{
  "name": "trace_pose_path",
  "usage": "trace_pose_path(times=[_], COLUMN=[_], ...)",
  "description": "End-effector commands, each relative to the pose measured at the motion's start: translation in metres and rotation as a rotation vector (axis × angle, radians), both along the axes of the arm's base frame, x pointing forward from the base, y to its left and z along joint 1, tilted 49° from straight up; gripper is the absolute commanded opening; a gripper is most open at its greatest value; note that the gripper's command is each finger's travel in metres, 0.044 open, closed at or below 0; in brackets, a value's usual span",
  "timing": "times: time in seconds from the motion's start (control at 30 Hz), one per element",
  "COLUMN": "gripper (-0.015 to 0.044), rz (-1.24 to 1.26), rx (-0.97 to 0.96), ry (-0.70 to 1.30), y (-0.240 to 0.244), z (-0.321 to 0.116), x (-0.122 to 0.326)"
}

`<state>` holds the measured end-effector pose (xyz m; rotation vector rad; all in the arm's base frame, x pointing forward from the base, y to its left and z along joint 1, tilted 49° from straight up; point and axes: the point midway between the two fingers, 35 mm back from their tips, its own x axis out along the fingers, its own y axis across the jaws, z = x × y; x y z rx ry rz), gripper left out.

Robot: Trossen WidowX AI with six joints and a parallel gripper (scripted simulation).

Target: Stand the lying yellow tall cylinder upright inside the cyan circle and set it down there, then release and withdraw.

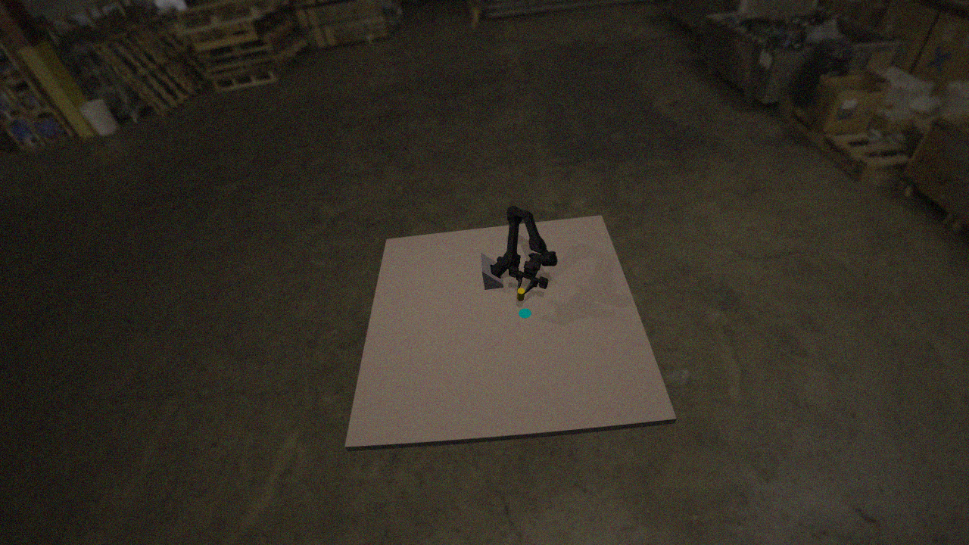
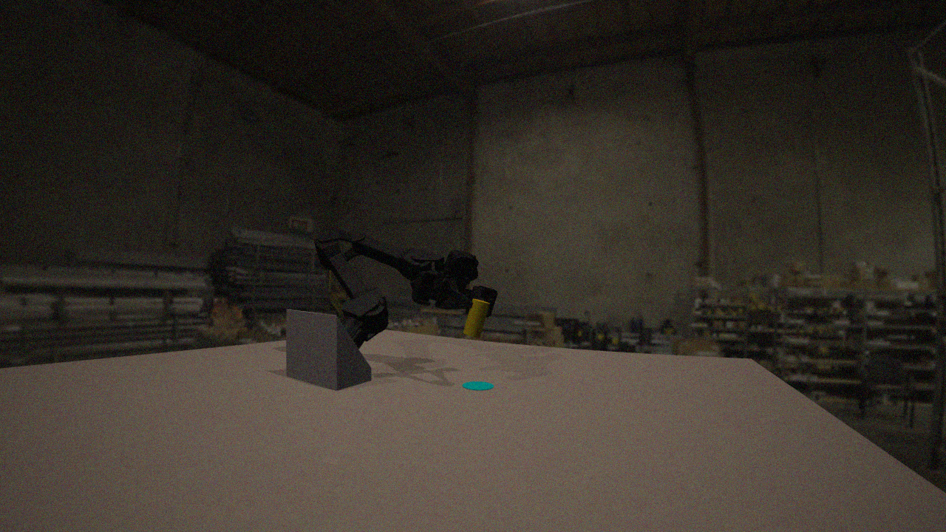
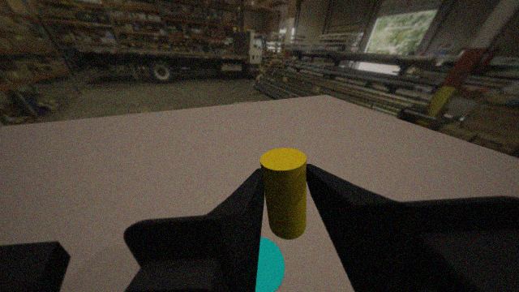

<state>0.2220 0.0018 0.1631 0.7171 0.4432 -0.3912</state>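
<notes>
Beneath our arm, a pale surface [image 1: 474,379] [image 2: 423,456] [image 3: 162,154] is carrying the cyan circle [image 1: 525,313] [image 2: 478,386] [image 3: 269,265] and a grey wedge [image 1: 492,281] [image 2: 312,348]. We are holding the yellow cylinder [image 1: 521,294] [image 2: 476,318] [image 3: 286,195] above the surface, leaning slightly, probably because we are bringing it upright before lowering it. We are likely gripping near its top so that its foot can meet the circle first. Our jaws are standing partly open, closed firmly on the cylinder; it is sitting between the fingertips, its upper end level with them and its lower end reaching below, already over the circle.
</notes>
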Motion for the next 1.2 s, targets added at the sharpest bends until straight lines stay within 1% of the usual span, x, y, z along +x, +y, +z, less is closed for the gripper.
trace_pose_path(times=[0.0, 0.83, 1.17], gripper=[0.0105, 0.0105, 0.0105], rz=[-0.017, -0.089, -0.091], rx=[0.012, 0.095, 0.098], ry=[-0.033, -0.197, -0.201], y=[-0.0008, -0.0012, -0.0013], z=[0.0016, 0.0102, 0.0104], x=[-0.001, -0.0047, -0.0048])
